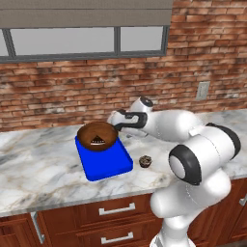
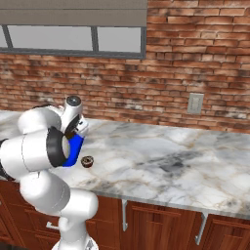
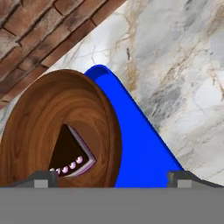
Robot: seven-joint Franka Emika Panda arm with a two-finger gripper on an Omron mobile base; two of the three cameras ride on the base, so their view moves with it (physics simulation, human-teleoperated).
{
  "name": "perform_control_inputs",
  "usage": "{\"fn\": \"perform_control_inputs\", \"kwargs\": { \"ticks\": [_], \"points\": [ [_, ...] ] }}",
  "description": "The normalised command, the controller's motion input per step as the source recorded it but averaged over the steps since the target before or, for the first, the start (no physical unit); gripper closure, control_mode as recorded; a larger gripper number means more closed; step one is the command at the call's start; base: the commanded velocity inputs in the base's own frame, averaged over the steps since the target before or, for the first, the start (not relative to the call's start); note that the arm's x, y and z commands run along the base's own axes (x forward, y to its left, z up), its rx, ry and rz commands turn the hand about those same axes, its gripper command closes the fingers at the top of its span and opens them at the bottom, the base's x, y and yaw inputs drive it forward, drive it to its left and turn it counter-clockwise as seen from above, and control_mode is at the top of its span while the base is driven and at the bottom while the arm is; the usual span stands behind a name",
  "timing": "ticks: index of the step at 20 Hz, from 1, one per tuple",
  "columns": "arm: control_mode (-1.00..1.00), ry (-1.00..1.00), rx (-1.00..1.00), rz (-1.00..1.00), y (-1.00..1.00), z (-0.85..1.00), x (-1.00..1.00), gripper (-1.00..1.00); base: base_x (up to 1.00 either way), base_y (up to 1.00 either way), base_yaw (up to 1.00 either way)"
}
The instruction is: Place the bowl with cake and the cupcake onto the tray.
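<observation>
The brown wooden bowl with cake (image 1: 97, 136) rests on the far end of the blue tray (image 1: 103, 161). A dark cake wedge (image 3: 70, 153) lies inside the bowl (image 3: 61, 127). My gripper (image 1: 116, 126) hovers at the bowl's right rim, open, holding nothing. In the hand view the fingertips (image 3: 41, 179) stand wide apart, one over the bowl and one past the edge of the tray (image 3: 140, 144). The small chocolate cupcake (image 1: 145, 161) sits on the counter just right of the tray, apart from it. It also shows as the cupcake (image 2: 88, 161) beside the tray (image 2: 74, 149).
The marble counter (image 1: 38, 169) runs left and right along a brick wall (image 1: 72, 91). A wall socket (image 1: 202, 90) sits at the back right. Drawers (image 1: 116, 210) lie below the counter's front edge.
</observation>
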Motion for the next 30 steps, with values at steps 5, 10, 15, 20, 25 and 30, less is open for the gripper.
{"fn": "perform_control_inputs", "kwargs": {
  "ticks": [5, 10, 15, 20, 25, 30],
  "points": [
    [-1.00, -0.02, 0.00, 0.00, -0.54, 0.18, -0.39, -1.00, 0.00, 0.00, 0.00],
    [-1.00, 0.01, 0.00, 0.00, -0.55, 0.19, -0.42, -1.00, 0.00, 0.00, 0.00],
    [-1.00, 0.08, -0.02, -0.01, -0.47, 0.14, -0.36, -1.00, 0.00, 0.00, 0.00],
    [-1.00, 0.15, -0.02, -0.04, -0.40, 0.04, -0.33, -1.00, 0.00, 0.00, 0.00],
    [-1.00, 0.20, -0.01, -0.04, -0.30, 0.00, -0.35, -1.00, 0.00, 0.00, 0.00],
    [-1.00, 0.23, -0.02, -0.02, -0.05, 0.00, -0.31, -1.00, 0.00, 0.00, 0.00]
  ]
}}
